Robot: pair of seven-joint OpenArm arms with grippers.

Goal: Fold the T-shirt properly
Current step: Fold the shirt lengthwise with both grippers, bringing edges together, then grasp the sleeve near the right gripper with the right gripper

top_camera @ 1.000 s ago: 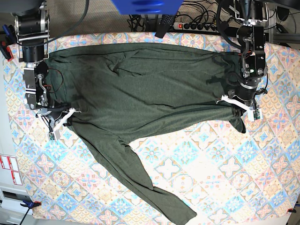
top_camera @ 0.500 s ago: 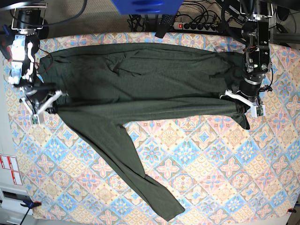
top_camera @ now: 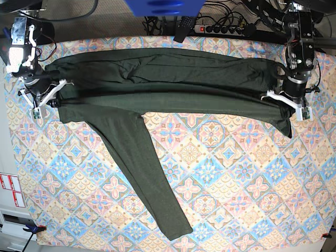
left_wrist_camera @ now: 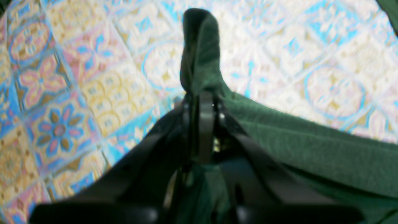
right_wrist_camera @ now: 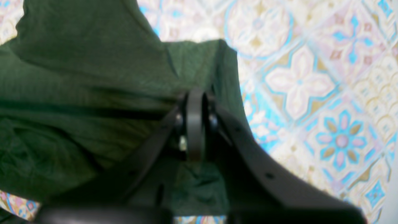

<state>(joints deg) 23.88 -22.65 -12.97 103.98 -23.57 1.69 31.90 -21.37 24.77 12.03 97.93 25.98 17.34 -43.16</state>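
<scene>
Base view: T-shirt (top_camera: 157, 84) stretched between both hands, apparently pinched.

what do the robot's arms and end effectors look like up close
Both arms are black with silvery metal sections and loose dark cables. The left end effector and right end effector have white finger pieces in the base view; the wrist views show dark, narrow, curved fingers.

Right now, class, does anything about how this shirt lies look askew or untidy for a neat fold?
Yes. The T-shirt is stretched in a band across the patterned cloth, but one long sleeve trails diagonally toward the near edge, outside the fold. A small flap also hangs below the left gripper.
</scene>
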